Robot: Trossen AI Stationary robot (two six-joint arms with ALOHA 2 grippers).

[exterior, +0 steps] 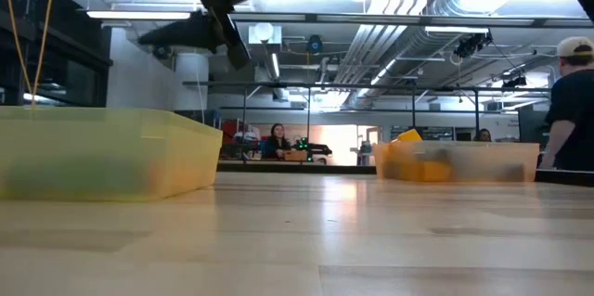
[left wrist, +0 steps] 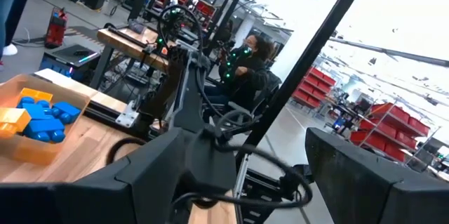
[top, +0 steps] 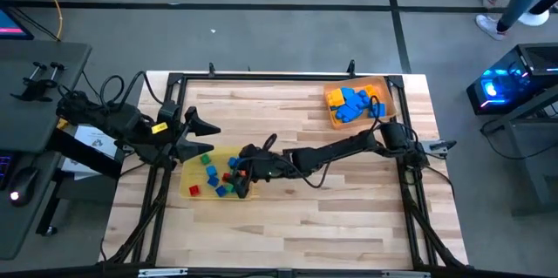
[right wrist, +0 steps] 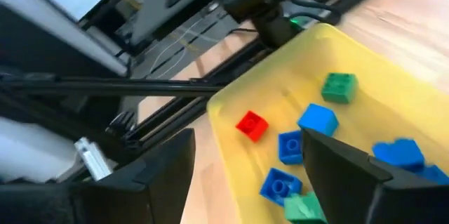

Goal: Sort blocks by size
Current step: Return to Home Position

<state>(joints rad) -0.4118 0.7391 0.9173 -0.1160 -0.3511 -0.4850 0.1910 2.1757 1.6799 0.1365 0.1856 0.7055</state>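
A yellow tray (top: 196, 176) at the table's left holds several small blocks: red (right wrist: 251, 125), green (right wrist: 339, 87) and blue (right wrist: 317, 119). An orange tray (top: 384, 92) at the far right holds larger blue blocks (top: 352, 104) and orange ones (top: 335, 98). My right gripper (right wrist: 245, 182) reaches across the table and hovers over the yellow tray's right part (top: 237, 176), open and empty. My left gripper (top: 209, 136) is open and empty in the air beside the yellow tray's far left corner.
Bare wooden tabletop (top: 331, 217) lies between and in front of the two trays. A black frame (top: 288, 76) runs around the table. In the low view the yellow tray (exterior: 102, 152) stands left and the orange tray (exterior: 455, 161) right. People show in the room beyond.
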